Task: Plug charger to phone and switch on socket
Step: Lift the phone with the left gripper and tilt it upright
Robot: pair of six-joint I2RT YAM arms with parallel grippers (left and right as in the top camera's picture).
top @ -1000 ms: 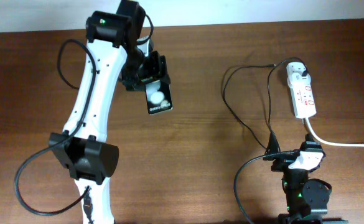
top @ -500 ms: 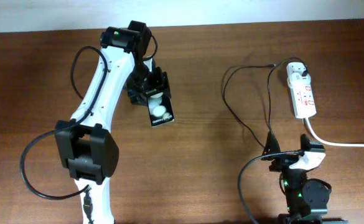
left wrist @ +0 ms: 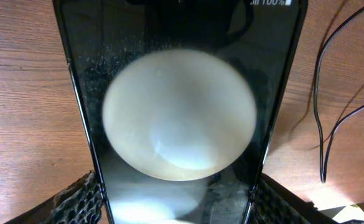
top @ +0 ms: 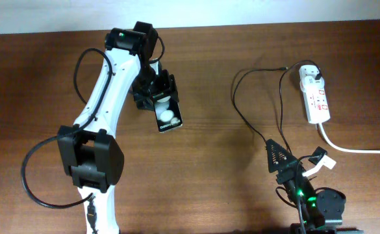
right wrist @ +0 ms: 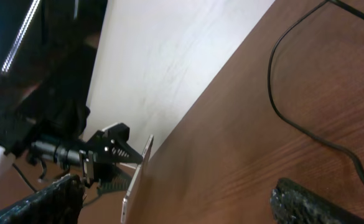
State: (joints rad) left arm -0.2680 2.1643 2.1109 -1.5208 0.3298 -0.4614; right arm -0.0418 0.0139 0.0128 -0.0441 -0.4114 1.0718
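Note:
My left gripper (top: 157, 97) is shut on the phone (top: 166, 113), a black slab with white round spots, left of the table's middle. In the left wrist view the phone (left wrist: 178, 112) fills the frame, with one finger (left wrist: 76, 200) against each long side. The socket (top: 316, 97), a white strip with red marks, lies at the far right with a white plug (top: 312, 75) at its top end. The charger's thin black cable (top: 241, 114) loops from there toward my right gripper (top: 300, 161). That gripper stands open and empty near the front edge. I cannot pick out the connector tip.
A thick white cord (top: 355, 149) runs from the socket off the right edge. The black cable (right wrist: 281, 106) crosses bare brown wood ahead of my right fingers (right wrist: 318, 205). A pale wall borders the table's far edge.
The left arm swung and shifted the phone slightly down, then stayed still. My right gripper has turned, its fingers now pointing up and left toward the cable.

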